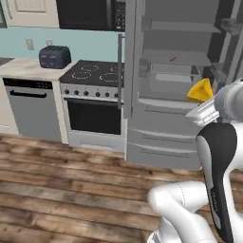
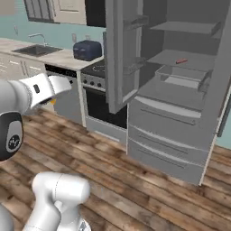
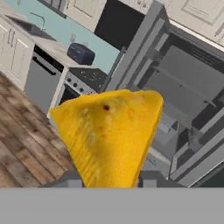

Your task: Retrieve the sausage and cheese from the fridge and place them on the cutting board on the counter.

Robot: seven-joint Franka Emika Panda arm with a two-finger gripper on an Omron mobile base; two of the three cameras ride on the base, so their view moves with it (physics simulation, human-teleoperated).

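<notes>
Cheese [image 1: 200,90] sits in the gripper [image 1: 205,101] outside the open fridge [image 1: 161,142] in the left view: carry step, next find the board. Right view: sausage [image 2: 181,61] lies on a fridge shelf, long axis along it. Hand view: jaws clamp the wedge narrow end, wide end points away.

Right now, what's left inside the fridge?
The fridge stands open. The sausage lies on a middle shelf, above a clear drawer. The cheese is already out, clamped in the gripper. Door bins and the closed bottom drawers hide whatever they hold.
</notes>
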